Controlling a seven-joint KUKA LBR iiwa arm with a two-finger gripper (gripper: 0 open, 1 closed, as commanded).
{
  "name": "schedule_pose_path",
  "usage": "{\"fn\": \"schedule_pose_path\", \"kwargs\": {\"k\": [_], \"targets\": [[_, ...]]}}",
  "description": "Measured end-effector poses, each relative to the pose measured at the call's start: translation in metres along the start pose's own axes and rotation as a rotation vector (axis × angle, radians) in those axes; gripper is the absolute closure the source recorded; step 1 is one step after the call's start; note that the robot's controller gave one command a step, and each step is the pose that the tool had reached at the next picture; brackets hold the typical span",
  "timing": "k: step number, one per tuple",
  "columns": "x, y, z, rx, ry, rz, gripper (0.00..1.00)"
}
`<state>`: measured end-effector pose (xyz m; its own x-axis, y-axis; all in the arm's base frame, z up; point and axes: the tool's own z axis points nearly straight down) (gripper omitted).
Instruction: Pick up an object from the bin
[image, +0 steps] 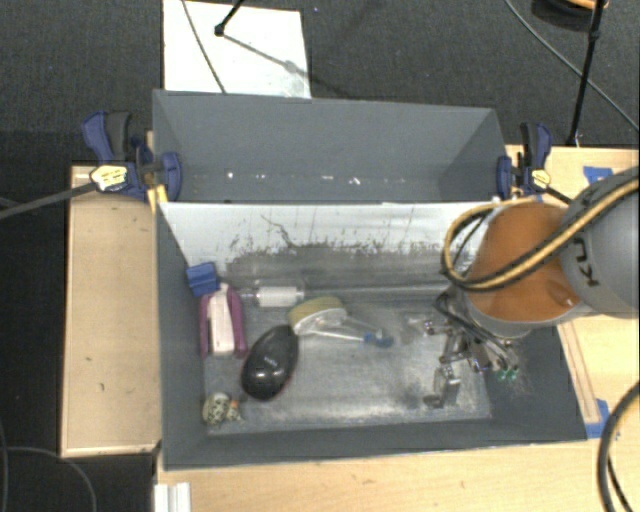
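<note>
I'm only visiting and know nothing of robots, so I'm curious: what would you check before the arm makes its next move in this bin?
1. Tool inside the bin: ok, it is low at the right side.
2. Something to grab under the tool: not ok, it is over bare floor.
3. Things to choose from: ok, a brush, a black oval and a pink pack lie to the left.
4. Way to the brush, the nearest thing: ok, nothing lies between.
5. Tool open: cannot tell.
</note>
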<state>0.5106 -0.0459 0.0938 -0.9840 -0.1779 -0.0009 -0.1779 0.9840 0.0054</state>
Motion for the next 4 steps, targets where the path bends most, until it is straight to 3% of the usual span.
{"fn": "schedule_pose_path", "kwargs": {"k": [1, 2, 3, 4], "targets": [[-0.074, 0.087, -0.007, 0.003, -0.008, -0.131, 0.00], [-0.092, 0.081, 0.025, 0.006, -0.005, -0.119, 0.00], [-0.092, 0.081, 0.024, 0.006, -0.005, -0.124, 1.00], [-0.094, 0.067, -0.132, 0.008, -0.012, -0.097, 1.00]]}}
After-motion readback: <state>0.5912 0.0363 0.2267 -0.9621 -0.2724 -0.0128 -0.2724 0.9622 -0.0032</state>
